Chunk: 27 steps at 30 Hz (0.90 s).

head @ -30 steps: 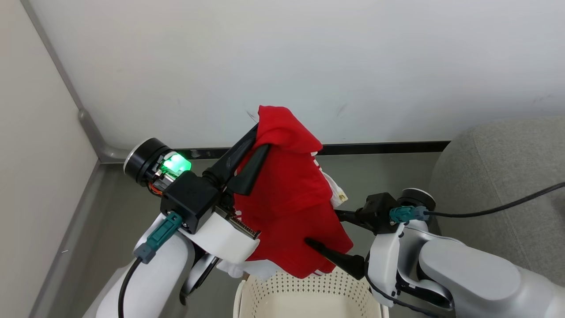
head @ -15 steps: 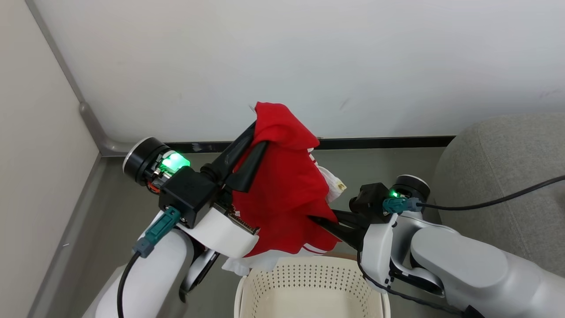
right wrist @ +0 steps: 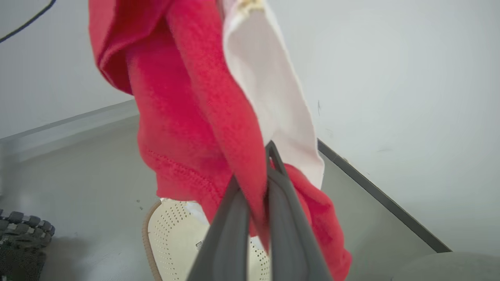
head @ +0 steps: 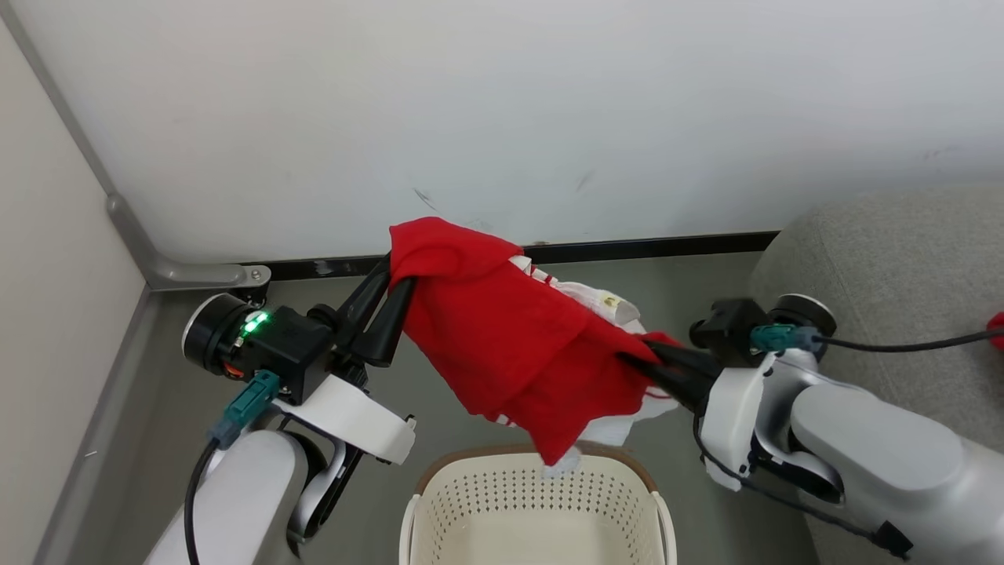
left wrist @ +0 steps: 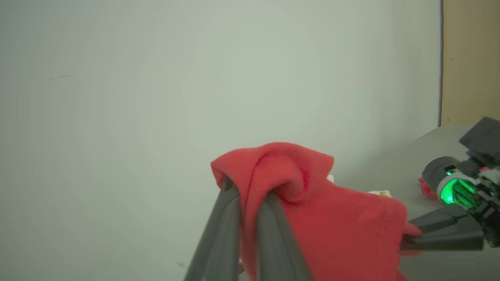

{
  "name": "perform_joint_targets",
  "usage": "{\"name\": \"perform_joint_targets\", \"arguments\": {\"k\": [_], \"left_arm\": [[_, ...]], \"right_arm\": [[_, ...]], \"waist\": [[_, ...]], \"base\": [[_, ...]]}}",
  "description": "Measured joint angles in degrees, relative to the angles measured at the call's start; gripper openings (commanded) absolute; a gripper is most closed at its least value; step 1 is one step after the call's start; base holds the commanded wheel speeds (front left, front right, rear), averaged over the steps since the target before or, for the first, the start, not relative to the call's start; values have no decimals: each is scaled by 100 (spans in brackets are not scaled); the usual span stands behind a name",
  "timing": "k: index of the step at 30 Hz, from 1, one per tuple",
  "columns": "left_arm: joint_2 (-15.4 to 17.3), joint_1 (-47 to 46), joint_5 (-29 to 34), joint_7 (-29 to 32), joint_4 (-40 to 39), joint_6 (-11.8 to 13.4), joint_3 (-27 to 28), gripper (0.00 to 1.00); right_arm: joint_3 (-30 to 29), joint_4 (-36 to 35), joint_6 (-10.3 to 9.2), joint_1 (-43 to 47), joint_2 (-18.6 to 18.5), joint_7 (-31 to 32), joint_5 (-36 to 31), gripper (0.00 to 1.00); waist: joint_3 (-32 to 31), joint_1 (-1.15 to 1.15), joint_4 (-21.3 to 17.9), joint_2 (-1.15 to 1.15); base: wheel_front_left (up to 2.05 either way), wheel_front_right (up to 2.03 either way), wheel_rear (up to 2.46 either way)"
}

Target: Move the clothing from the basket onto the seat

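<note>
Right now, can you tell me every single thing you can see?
basket: one, cream with brown rim, on the floor at the bottom middle
clothing: one bundle, red with white parts, held up above the basket
seat: one, grey, at the right
small thing: one, red, at the seat's far right edge; too small to name
cable: one, black, plugged into the right arm
left gripper: one, dark fingers, shut on the clothing's upper left
right gripper: one, dark fingers, shut on the clothing's right end

Your robot's arms
You see white forearms (head: 863, 439), black wrist blocks (head: 290, 353), teal connectors (head: 247, 404), black cables (head: 902, 345), dark fingers (head: 388, 329).
</note>
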Motion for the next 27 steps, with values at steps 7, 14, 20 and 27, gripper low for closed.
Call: {"name": "perform_joint_targets", "arguments": {"k": [7,14,20,27], "left_arm": [[-71,215,-332,-2,149,-12,35,100],[-109,399,-432,-2,215,-82,0,100],[-111,579,-445,-41,248,-131,-71,100],[-146,751,-539,-131,255,-211,-192,100]], "right_arm": [[-592,92,0,49,-118,-41,78,0],[-1548,41,0,125,-209,-41,121,0],[-2590,34,0,249,-450,-42,71,0],[-3379,37,0,761,-723,-43,-143,0]], "waist": [[9,0,-181,0],[29,0,-312,0],[65,0,-403,0],[53,0,-443,0]], "base": [[0,0,0],[0,0,0],[0,0,0],[0,0,0]]}}
